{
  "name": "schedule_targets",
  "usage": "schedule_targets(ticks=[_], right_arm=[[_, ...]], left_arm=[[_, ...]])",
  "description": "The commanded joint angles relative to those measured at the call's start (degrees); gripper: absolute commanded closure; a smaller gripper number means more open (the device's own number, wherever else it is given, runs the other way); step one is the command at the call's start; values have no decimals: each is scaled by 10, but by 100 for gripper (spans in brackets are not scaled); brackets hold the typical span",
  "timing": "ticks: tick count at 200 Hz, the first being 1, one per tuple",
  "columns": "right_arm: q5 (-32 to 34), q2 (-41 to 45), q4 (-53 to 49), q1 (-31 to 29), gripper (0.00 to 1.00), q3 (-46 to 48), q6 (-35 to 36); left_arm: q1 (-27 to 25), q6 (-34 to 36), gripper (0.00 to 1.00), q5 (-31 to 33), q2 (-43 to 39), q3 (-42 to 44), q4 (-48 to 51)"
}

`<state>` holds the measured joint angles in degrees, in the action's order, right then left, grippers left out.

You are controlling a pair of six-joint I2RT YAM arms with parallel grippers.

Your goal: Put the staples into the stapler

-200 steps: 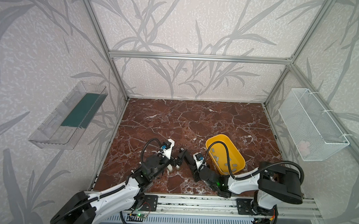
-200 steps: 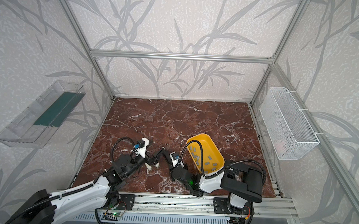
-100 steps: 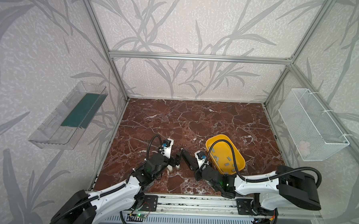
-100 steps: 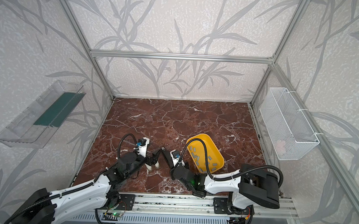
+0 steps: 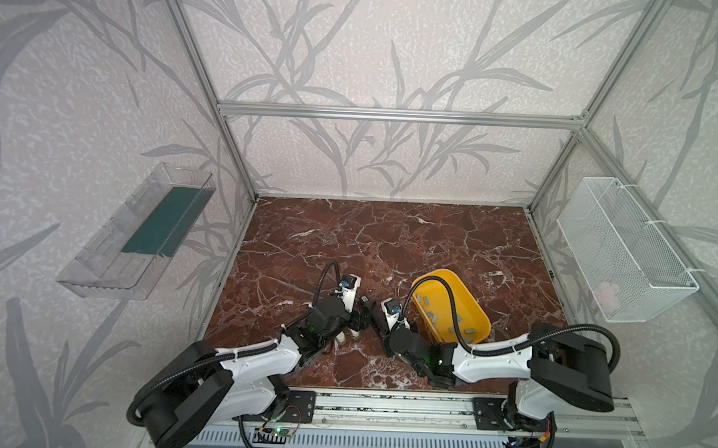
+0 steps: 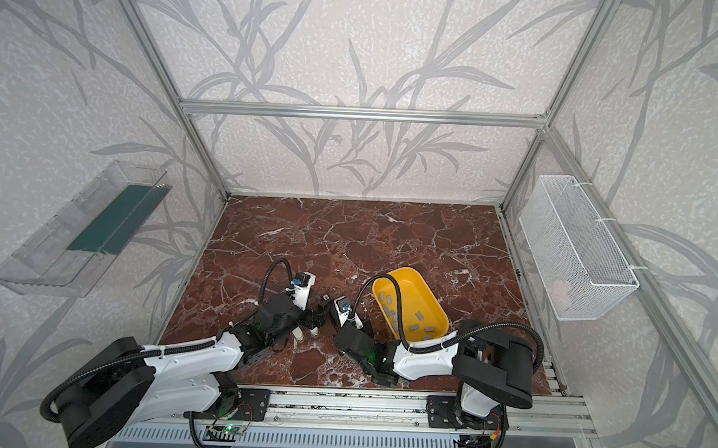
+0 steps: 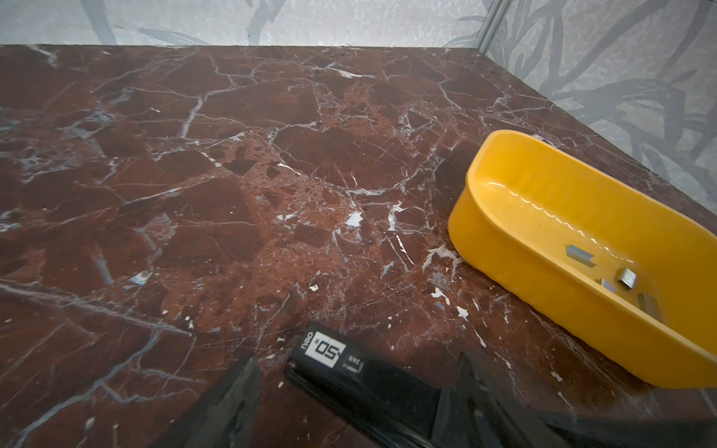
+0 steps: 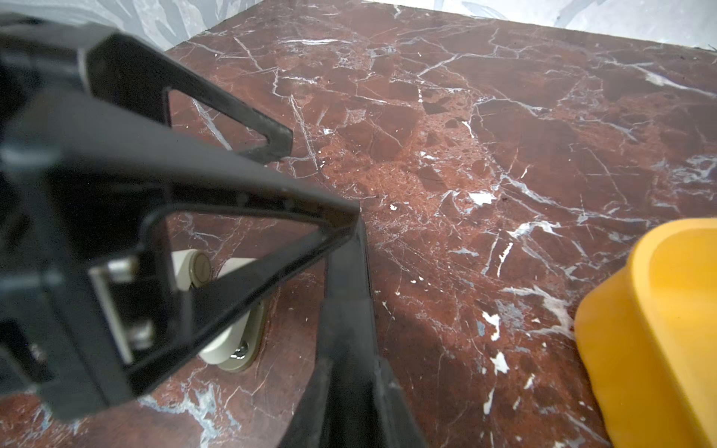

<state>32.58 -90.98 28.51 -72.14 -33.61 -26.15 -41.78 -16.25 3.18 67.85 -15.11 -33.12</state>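
Observation:
The black stapler [image 7: 349, 372] with a white "50" label lies low over the marble floor between my two grippers; both top views show only its tip [image 5: 366, 303] [image 6: 325, 298]. My left gripper [image 7: 357, 357] [image 5: 358, 321] straddles it, open, with a gap at one finger. My right gripper [image 8: 351, 372] [image 5: 376, 320] is shut on a narrow black part of the stapler [image 8: 345, 291]. The staples [image 5: 430, 317] [image 6: 418, 315] [image 7: 580, 256] are small grey strips scattered in the yellow tray [image 5: 483, 322] [image 6: 441, 316] [image 7: 543, 310], right of both grippers.
Two cream mini staplers [image 5: 340, 336] [image 6: 298, 334] [image 8: 232, 310] sit under the left gripper. The left gripper's fingers [image 8: 252, 194] crowd against the right gripper. A clear shelf [image 5: 136, 232] hangs on the left wall, a wire basket [image 5: 622, 253] on the right wall.
My right gripper has closed on the stapler and stayed nearly in place. The left gripper has narrowed slightly around the stapler.

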Motion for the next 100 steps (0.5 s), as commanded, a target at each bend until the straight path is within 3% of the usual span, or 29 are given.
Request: schedule_targets(ticks=[1, 100], right_arm=[[-4, -23, -11, 2, 81, 1, -18], [-4, -80, 46, -9, 84, 45, -66]], left_arm=[[2, -6, 22, -28, 34, -20, -33], [2, -28, 26, -35, 150, -20, -119]])
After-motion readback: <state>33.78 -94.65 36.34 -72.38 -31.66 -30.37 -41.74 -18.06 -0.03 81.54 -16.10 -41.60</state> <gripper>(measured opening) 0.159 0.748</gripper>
